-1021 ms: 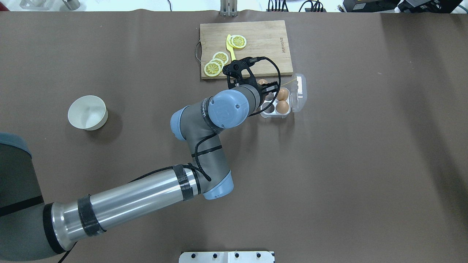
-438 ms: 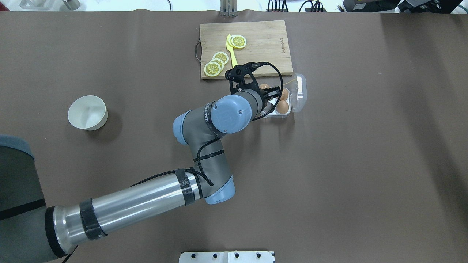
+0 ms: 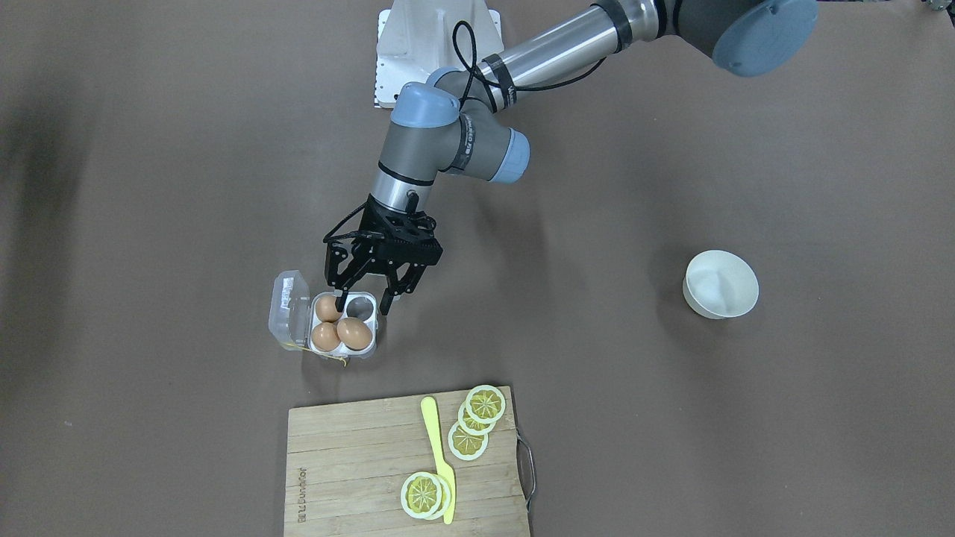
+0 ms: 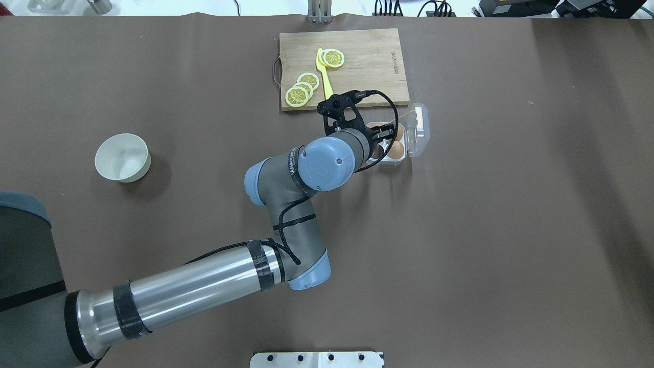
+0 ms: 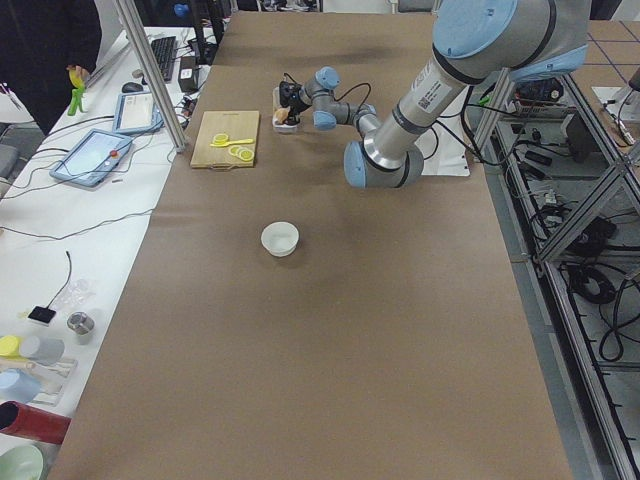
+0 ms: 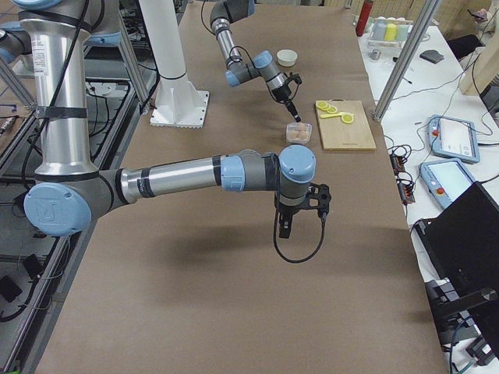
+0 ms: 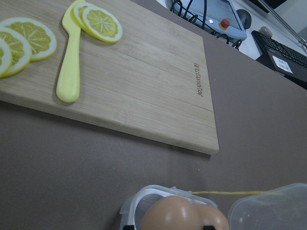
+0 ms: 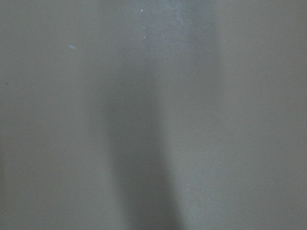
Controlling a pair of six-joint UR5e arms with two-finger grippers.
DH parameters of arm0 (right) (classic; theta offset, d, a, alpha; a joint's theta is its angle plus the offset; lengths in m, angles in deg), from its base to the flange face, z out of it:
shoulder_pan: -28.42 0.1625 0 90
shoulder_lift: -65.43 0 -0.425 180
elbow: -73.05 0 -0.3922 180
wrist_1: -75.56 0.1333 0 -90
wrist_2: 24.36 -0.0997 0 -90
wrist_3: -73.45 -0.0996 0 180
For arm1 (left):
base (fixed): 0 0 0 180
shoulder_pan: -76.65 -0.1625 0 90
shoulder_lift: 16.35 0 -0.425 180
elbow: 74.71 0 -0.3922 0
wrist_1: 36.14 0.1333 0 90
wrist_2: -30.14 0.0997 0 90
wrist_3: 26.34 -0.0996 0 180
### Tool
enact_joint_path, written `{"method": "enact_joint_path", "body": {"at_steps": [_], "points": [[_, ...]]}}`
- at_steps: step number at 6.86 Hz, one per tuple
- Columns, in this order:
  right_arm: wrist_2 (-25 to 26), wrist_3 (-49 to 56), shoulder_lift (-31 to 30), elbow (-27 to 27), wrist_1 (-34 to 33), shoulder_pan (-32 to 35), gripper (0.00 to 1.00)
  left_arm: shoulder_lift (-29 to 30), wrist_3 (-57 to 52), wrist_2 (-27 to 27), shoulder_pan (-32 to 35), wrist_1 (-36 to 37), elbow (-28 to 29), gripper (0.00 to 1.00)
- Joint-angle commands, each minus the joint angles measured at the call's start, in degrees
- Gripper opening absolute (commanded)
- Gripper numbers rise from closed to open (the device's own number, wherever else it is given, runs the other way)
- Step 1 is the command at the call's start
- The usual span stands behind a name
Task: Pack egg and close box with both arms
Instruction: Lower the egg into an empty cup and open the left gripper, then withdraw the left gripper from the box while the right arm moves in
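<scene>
The box (image 3: 367,347) is a pale four-cell carton with its clear lid (image 3: 287,302) open to the side. It holds three brown eggs (image 3: 327,307), one of them the egg (image 3: 354,333) in the cell nearest the cutting board. One cell (image 3: 362,304) is empty. My left gripper (image 3: 364,302) is open and empty, with its fingers straddling the empty cell just above the box. It also shows in the overhead view (image 4: 384,134). An egg (image 7: 184,215) shows low in the left wrist view. My right gripper (image 6: 284,227) hangs over bare table; I cannot tell whether it is open.
A wooden cutting board (image 3: 351,462) with lemon slices (image 3: 468,440) and a yellow knife (image 3: 436,455) lies just beyond the box. A white bowl (image 3: 721,284) stands far off on my left side. The white robot base (image 3: 436,45) is behind the arm.
My left gripper has moved a little toward me and to the right. The egg nearest the cutting board has moved; the other eggs and lid have not.
</scene>
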Motion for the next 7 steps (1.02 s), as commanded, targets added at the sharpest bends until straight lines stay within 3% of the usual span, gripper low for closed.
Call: {"method": "enact_joint_path", "body": {"at_steps": [1,4,5,6,7], "points": [[-0.1,-0.7,0.6,-0.2,-0.1,0.0,1.0,0.2,0.0,0.0,0.0,0.1,-0.7,0.97],[-3.4,-2.6,0.9,-0.3,4.3,-3.7,1.0,-3.3,-0.3,-3.1,4.8,7.9,-7.6,0.97],[-3.4,-6.0,3.4,-0.1,4.2,-5.5,1.0,-5.4,-0.4,-13.6,9.4,14.0,-11.7,0.97],[-3.4,-11.2,5.6,-0.2,4.3,-8.1,1.0,-11.0,-2.7,-19.2,12.3,16.5,-19.0,0.97],[-3.4,-13.3,7.2,0.1,4.2,-10.4,0.96,-17.7,-7.1,-20.0,13.2,18.7,-28.2,0.97]]}}
